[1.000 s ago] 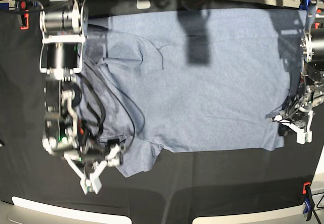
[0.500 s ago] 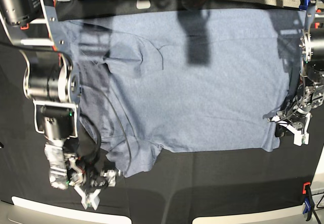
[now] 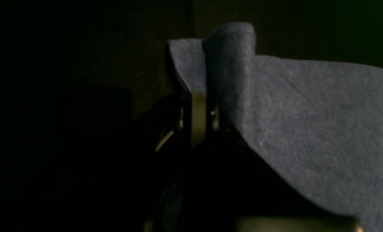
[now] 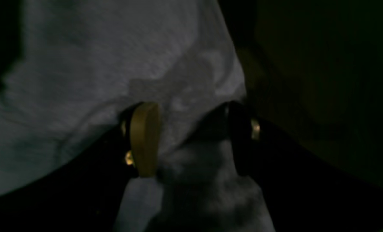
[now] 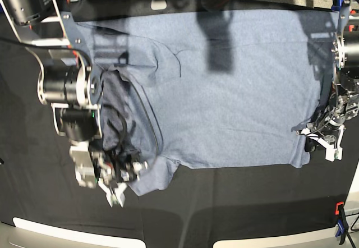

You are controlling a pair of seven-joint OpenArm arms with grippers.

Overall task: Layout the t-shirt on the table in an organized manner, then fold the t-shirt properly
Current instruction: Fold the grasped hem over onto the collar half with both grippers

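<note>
The t-shirt [image 5: 224,85] is spread plain side up across the middle of the bench [image 5: 235,203], body mostly flat, hem over at 3 o'clock and the collar/sleeve end bunched up around 9 o'clock, so I'd say we're in the layout stage, no folding yet. The left gripper [image 3: 197,106] sits at the hem corner, roughly 4 o'clock of the shirt in the base view, fingers clamped tight on a little pinch of the fabric edge that pokes up past them in the wrist view. Makes sense: pin one corner so the cloth can be tensioned from the other end. The right gripper [image 4: 191,138] is down at the lower sleeve, about 8 o'clock, and its fingers [image 4: 144,138] are spread apart with shirt fabric sitting between them, not squeezed, so it looks like it's lining up a grab on the sleeve (or just let go, can't say). That sleeve is crumpled, so my guess is it needs pulling outward to flatten things.
</note>
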